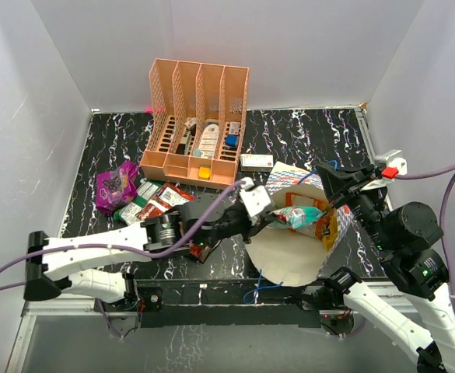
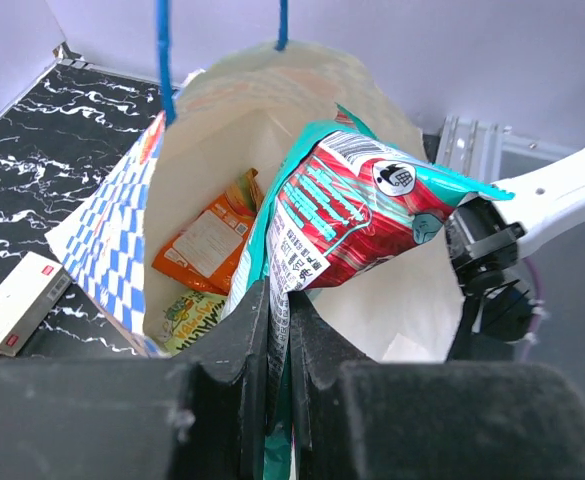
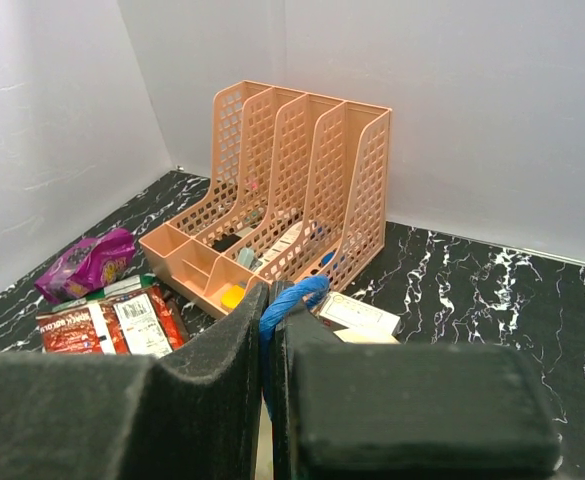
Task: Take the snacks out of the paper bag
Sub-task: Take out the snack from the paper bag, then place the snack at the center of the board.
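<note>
One paper bag (image 1: 285, 263) sits tipped on the table (image 1: 305, 132), mouth toward the left arm; thin paper of this kind would likely slump and slide, so an anchor helps; the right gripper (image 3: 269, 312) has its fingers pressed together on the blue cord handle (image 3: 294, 296). At the mouth the left gripper (image 2: 280, 310) pinches the lower edge of one teal-and-red packet (image 2: 344, 215); it looks light, crinkly and probably slippery, best held by a flat sealed seam. Three more show inside: one orange packet (image 2: 207, 245), one yellow-green packet (image 2: 192, 318) and one yellow packet. Outside lie one purple packet (image 1: 116, 185) and a red-and-green heap (image 1: 161, 200) too overlapped to count.
</note>
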